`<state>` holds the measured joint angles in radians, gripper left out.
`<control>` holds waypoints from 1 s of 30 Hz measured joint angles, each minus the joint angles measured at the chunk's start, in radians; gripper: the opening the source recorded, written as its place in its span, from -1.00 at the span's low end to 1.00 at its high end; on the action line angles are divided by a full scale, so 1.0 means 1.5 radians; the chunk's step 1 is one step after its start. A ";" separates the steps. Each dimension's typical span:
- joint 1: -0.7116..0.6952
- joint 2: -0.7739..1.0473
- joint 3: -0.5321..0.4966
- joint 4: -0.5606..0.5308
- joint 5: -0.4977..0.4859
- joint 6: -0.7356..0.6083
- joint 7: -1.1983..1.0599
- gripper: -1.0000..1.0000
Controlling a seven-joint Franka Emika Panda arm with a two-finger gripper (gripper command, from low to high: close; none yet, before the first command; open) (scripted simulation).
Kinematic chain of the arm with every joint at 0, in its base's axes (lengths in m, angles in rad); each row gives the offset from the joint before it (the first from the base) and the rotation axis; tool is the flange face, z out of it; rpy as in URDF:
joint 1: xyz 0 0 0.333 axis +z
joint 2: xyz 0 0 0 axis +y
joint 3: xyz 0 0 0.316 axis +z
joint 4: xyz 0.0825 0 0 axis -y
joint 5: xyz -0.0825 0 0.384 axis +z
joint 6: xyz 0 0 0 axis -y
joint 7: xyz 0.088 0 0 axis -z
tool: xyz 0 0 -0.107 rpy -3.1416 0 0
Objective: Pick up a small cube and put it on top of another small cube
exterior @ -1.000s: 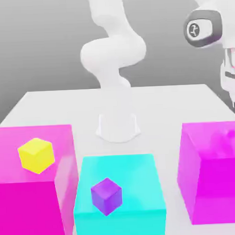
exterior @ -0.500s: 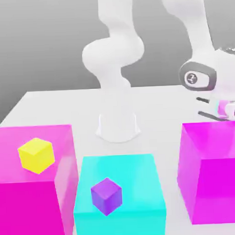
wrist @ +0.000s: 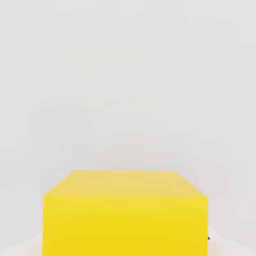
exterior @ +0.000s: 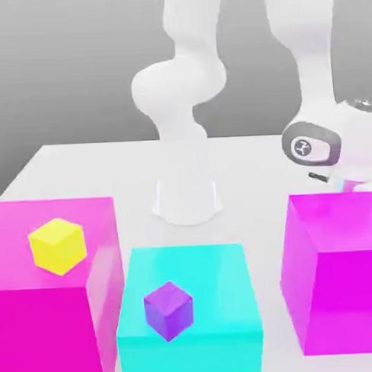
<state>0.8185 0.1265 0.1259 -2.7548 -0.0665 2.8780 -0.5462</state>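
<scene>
The orange cube (wrist: 125, 215) sits right under the hand (exterior: 354, 155), behind the right magenta block (exterior: 337, 274). Within the last second the hand dropped there and its wide jaws are still open around the cube. It isn't grasped yet, so closing the jaws comes next.

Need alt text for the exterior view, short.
A white robot arm reaches down behind a magenta block at the exterior view's right. A yellow cube sits on another magenta block at the left, a purple cube on a cyan block between them.
</scene>
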 joint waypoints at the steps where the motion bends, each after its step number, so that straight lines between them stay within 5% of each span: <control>1: -0.001 -0.024 0.004 -0.004 0.014 -0.020 -0.010 -1.00; 10: -0.031 0.000 0.017 0.179 0.147 -0.222 -0.032 -1.00; 20: -0.138 0.009 -0.053 0.417 0.261 -0.459 -0.015 -1.00; 30: -0.282 -0.043 -0.157 0.379 0.149 -0.415 0.051 -1.00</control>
<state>0.3962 0.0620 -0.1096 -2.1868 0.1570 2.2552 -0.4703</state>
